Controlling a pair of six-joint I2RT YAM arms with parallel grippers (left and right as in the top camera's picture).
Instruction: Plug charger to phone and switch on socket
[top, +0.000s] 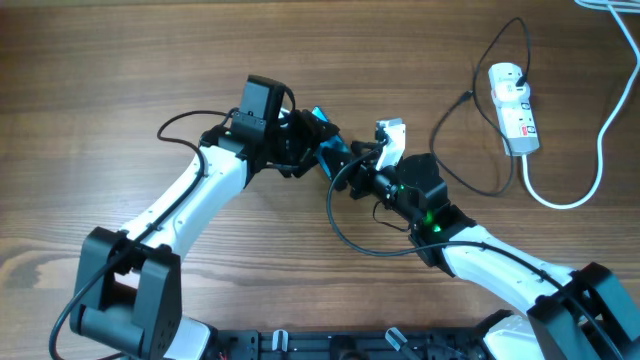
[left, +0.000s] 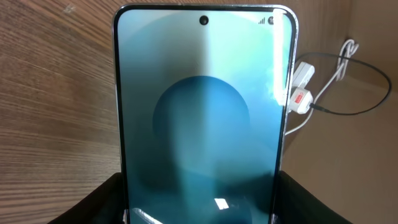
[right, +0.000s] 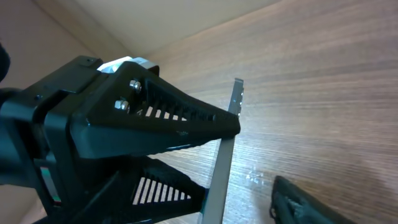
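Note:
The phone (left: 199, 93) fills the left wrist view, its cyan screen facing the camera, and my left gripper (left: 199, 193) is shut on its two long edges. Overhead, the phone (top: 322, 122) is held above the middle of the table. My right gripper (top: 365, 162) sits just right of it, jaws apart, with the phone's edge between them. In the right wrist view the phone (right: 225, 155) shows edge-on, with one of my own fingers (right: 298, 202) to its right. The white socket (top: 513, 108) lies at the far right. The charger cable (top: 455, 108) loops beside it; its connector tip is hidden.
A thick white cord (top: 600, 150) curves from the socket toward the right table edge. The socket (left: 300, 87) and the thin black cable (left: 354, 111) also show behind the phone. Black arm cables (top: 345, 225) hang under the right wrist.

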